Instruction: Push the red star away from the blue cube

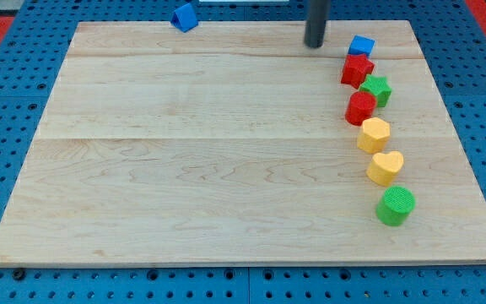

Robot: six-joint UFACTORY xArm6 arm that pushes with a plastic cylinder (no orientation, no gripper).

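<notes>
Only a straight dark-grey rod is seen, round in section, plain, w/o markings; my tip (315,44) looks blunt.

No text, label or number can be read anywhere (blocks and board alike are unmarked).

Wooden board (184,152) — eight coloured blocks

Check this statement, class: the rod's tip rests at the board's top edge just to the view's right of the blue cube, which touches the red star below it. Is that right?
One detail is wrong. In the camera view my tip stands to the view's left of the blue cube, not its right. The rest holds: it is at the board's top edge, and the cube touches the red star below it.
</notes>
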